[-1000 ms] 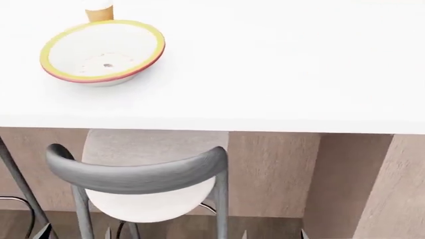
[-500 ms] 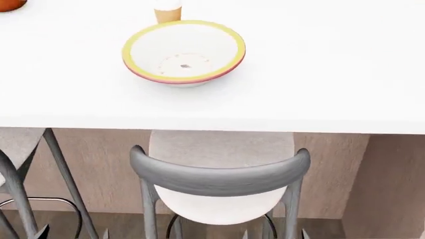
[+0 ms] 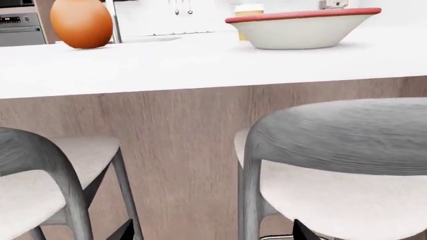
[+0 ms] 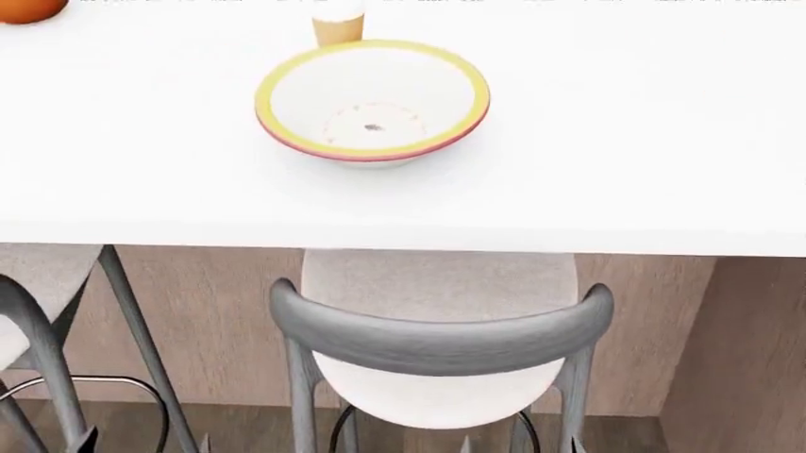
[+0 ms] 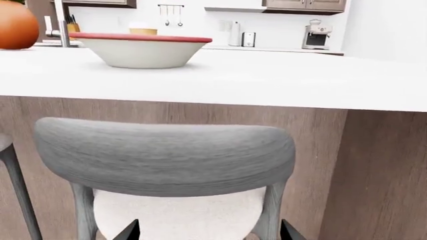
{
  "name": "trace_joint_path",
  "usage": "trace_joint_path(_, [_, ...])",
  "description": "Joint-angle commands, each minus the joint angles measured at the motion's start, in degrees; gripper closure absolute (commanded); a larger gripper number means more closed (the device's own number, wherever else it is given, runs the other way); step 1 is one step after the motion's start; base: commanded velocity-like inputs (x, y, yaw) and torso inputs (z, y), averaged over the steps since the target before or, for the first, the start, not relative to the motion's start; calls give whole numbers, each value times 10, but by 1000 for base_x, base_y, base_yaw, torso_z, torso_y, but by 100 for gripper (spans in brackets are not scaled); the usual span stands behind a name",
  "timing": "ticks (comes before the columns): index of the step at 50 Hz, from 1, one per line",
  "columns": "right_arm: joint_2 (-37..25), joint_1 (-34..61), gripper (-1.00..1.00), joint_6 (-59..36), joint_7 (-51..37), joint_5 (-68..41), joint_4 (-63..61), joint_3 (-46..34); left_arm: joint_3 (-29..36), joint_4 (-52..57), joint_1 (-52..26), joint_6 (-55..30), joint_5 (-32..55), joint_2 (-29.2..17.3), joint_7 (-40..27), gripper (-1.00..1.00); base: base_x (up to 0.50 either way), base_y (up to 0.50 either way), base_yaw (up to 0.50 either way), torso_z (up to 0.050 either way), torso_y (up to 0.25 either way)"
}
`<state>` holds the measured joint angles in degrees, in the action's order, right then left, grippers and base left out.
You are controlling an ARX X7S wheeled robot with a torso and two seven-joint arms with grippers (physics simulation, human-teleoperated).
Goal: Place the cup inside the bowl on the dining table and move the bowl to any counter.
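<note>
While both claws hang low under the tabletop (image 4: 629,142) edge, I see the bowl (image 4: 373,99) sitting up on it in the upper middle of the head frame, well above and apart from either claw. Just behind it, at the top edge, stands the cup (image 4: 338,24), its top cut off by the frame. An orange vase (image 4: 28,9) is clipped at the upper left corner. Of the left claw (image 3: 210,234) only dark fingertips poke in at the bottom of its wrist frame, spread apart with nothing between them; the right claw (image 5: 210,232) looks the same, released. A grey-backed chair (image 4: 441,330) fills the lower middle and blocks my view under the tabletop. From the wrist frames the cup is mostly hidden behind the bowl.
</note>
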<state>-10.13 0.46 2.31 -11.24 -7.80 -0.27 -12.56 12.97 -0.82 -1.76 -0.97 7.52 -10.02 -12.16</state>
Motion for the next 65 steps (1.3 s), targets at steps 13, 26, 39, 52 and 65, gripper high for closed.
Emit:
trace_joint_path(13, [-5,3,-100,-3,-7,-5,2,-9,9,12,7,32,16,-6,8,-100,0,0,0,50,0])
trace_joint_path(26, [-9,0,-100,-1,-11,-9,1,-11,9,19,15,35,24,-18,12,-100,0,0,0,50,0])
trace_joint_path(39, [-12,2,-100,-5,-14,-9,1,-18,14,13,14,37,27,-20,11,-100,0,0,0,50,0])
trace_joint_path(52, [-17,1,-100,4,-21,-2,-7,-24,6,33,16,9,37,-25,-6,-100,0,0,0,7,0])
trace_joint_path(65, [-56,52,-100,-278,-63,-53,-277,11,3,229,-52,-225,87,-43,-40,-100,0,0,0,0,0])
